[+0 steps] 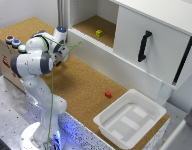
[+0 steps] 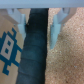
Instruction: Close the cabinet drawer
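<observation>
The white cabinet (image 1: 86,9) stands at the back of the cork-topped table. Its drawer front (image 1: 158,50) is a white panel with a black vertical handle (image 1: 144,46); it stands out from the cabinet body at the exterior view's right. Beside it an open compartment holds a small yellow block (image 1: 99,33). My gripper (image 2: 39,22) is open and empty in the wrist view, its pale fingers (image 2: 20,17) either side of a black strip (image 2: 32,55). In the exterior view the hand (image 1: 60,50) is at the left, far from the handle, its fingers hidden.
A small red block (image 1: 108,93) lies on the cork (image 1: 81,85). A white tray (image 1: 130,117) sits at the front right. A cardboard box (image 1: 7,55) with round objects on top stands at the exterior view's left. A green cable (image 1: 52,90) hangs along the arm.
</observation>
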Controlling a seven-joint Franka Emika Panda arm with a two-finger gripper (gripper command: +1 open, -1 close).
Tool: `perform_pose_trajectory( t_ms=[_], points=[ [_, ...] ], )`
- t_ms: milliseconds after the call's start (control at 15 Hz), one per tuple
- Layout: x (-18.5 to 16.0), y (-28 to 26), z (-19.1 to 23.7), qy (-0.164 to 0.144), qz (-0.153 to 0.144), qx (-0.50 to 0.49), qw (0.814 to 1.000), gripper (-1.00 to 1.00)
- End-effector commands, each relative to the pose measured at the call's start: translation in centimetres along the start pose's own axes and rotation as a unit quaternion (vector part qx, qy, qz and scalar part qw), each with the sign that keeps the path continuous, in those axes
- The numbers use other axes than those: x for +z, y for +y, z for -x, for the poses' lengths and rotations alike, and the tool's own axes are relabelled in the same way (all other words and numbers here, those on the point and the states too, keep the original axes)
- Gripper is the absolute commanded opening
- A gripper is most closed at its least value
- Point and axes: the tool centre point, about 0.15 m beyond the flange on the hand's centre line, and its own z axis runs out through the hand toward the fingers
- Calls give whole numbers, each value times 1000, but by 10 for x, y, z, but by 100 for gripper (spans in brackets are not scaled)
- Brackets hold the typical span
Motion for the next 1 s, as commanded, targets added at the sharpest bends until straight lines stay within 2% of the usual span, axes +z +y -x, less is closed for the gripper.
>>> perform_pose_trajectory(
  t_ms=[0, 267, 533, 933],
  points=[
    [-15, -13, 0, 25, 27, 8, 999, 100],
    [-40, -17, 0, 45, 32, -2, 998, 100],
    [-85, -10, -2, 71, 73, -21, 995, 100],
    [-127, 31, 10, 69, 111, -8, 991, 100]
  ],
)
